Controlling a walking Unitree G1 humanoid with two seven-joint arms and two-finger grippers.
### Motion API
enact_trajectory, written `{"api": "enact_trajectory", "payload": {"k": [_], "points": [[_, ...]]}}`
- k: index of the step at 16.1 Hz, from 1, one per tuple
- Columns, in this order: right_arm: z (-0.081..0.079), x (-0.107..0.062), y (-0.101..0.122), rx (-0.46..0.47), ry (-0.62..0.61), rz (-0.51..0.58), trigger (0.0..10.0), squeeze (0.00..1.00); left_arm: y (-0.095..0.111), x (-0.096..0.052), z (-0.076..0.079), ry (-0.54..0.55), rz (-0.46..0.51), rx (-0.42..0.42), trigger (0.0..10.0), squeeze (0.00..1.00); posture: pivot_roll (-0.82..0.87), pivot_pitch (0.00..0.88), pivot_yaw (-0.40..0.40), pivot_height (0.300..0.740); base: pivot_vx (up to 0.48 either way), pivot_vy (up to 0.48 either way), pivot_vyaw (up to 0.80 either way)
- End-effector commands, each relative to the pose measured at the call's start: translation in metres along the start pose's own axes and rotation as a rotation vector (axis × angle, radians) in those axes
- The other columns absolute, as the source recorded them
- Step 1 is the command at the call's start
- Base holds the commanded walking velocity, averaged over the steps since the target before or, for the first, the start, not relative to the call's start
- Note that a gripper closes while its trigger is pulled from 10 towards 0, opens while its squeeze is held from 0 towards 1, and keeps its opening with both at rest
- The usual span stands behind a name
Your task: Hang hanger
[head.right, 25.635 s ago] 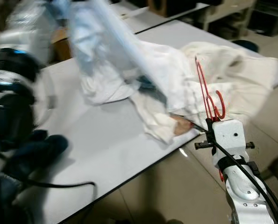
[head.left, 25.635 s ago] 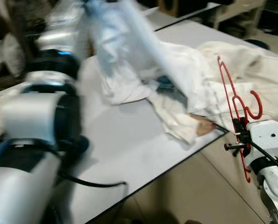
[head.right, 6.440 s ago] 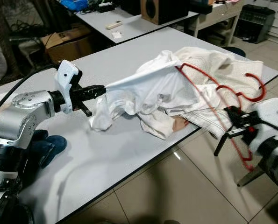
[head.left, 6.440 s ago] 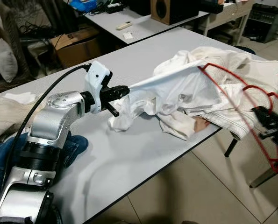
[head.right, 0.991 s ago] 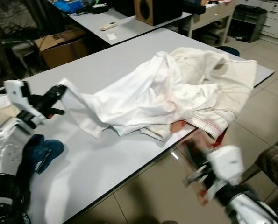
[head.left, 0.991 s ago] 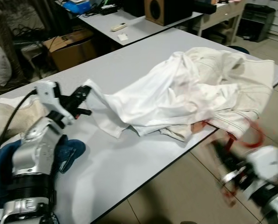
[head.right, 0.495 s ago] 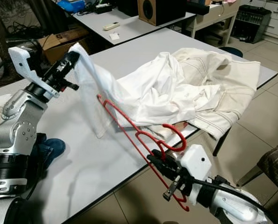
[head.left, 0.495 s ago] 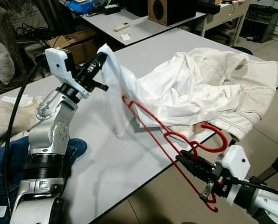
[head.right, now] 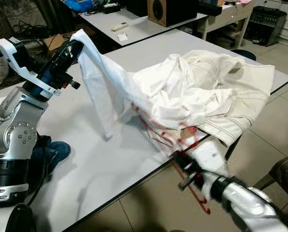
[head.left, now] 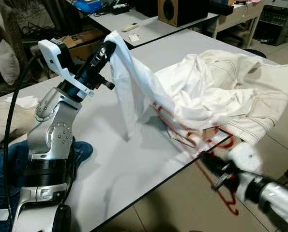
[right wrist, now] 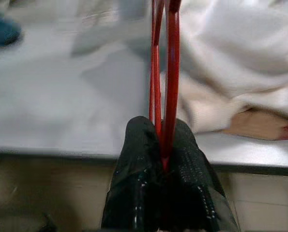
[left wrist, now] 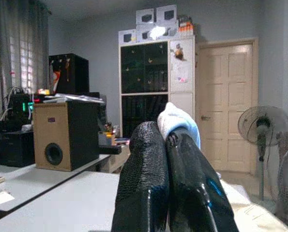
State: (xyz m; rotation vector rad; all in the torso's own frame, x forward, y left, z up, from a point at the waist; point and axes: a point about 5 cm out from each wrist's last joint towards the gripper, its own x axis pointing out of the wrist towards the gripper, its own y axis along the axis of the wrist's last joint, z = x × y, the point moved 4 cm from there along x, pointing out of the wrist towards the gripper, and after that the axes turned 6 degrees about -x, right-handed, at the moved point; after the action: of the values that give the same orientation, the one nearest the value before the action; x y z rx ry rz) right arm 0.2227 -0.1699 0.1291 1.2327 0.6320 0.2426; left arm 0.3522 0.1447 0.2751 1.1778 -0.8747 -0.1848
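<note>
My left gripper (head.left: 108, 47) is raised above the grey table (head.left: 110, 159), shut on a corner of a white shirt (head.left: 134, 92) that hangs from it like a tent. In the left wrist view its fingers (left wrist: 144, 183) pinch the white cloth (left wrist: 178, 119). My right gripper (head.left: 205, 158) is at the table's front edge, shut on a red wire hanger (head.right: 151, 126). The hanger's far end reaches under the lifted shirt; its near end hangs past the table edge. In the right wrist view the red hanger (right wrist: 165, 63) runs out between the closed fingers (right wrist: 141, 159).
A cream jacket (head.left: 252, 92) lies heaped on the table's right half, over the edge. Blue jeans (head.left: 13, 162) and a beige cloth (head.left: 3, 121) lie beside my left arm. A second table with a speaker (head.left: 182, 9) and a cardboard box (head.left: 83, 38) stand behind. Tiled floor (head.left: 182, 212) lies below.
My right gripper has pushed the red hanger forward, so its far end now goes under the raised shirt. My left gripper holds the shirt corner lower.
</note>
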Motion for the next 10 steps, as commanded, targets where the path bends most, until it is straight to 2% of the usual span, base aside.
{"api": "enact_trajectory", "payload": {"k": [1, 3, 4, 6, 7, 9, 10], "points": [[0.004, -0.004, 0.017, -0.007, -0.017, 0.073, 10.0, 0.0, 0.006, -0.003, -0.009, 0.036, 0.0, 0.042, 0.0, 0.0, -0.23, 0.0, 0.135, 0.74, 0.0, 0.0, 0.0], [0.014, -0.016, 0.027, -0.005, -0.061, 0.124, 10.0, 0.0, 0.004, -0.005, -0.012, 0.046, -0.014, 0.055, 0.0, 0.0, -0.24, 0.0, 0.136, 0.74, 0.0, 0.0, 0.0], [0.03, -0.027, 0.024, -0.028, -0.142, 0.099, 10.0, 0.0, 0.004, -0.005, -0.011, 0.039, -0.011, 0.049, 0.0, 0.0, -0.24, 0.0, 0.139, 0.74, 0.0, 0.0, 0.0], [0.047, -0.037, 0.024, -0.046, -0.201, 0.095, 10.0, 0.0, 0.003, -0.005, -0.011, 0.029, -0.012, 0.047, 0.0, 0.0, -0.25, 0.0, 0.142, 0.74, 0.0, 0.0, 0.0], [0.066, -0.044, 0.019, -0.048, -0.28, 0.063, 10.0, 0.0, 0.003, -0.005, -0.008, 0.004, -0.006, 0.036, 0.0, 0.0, -0.25, 0.0, 0.146, 0.74, 0.0, 0.0, 0.0], [0.077, -0.046, 0.012, -0.033, -0.317, 0.035, 10.0, 0.0, 0.003, -0.005, -0.002, -0.042, -0.004, 0.01, 0.0, 0.0, -0.26, 0.0, 0.148, 0.74, 0.0, 0.0, 0.0], [0.077, -0.046, 0.01, -0.032, -0.302, 0.029, 10.0, 0.0, -0.002, -0.007, 0.003, -0.072, -0.033, 0.001, 0.0, 0.0, -0.26, 0.0, 0.148, 0.74, 0.0, 0.0, 0.0]]}}
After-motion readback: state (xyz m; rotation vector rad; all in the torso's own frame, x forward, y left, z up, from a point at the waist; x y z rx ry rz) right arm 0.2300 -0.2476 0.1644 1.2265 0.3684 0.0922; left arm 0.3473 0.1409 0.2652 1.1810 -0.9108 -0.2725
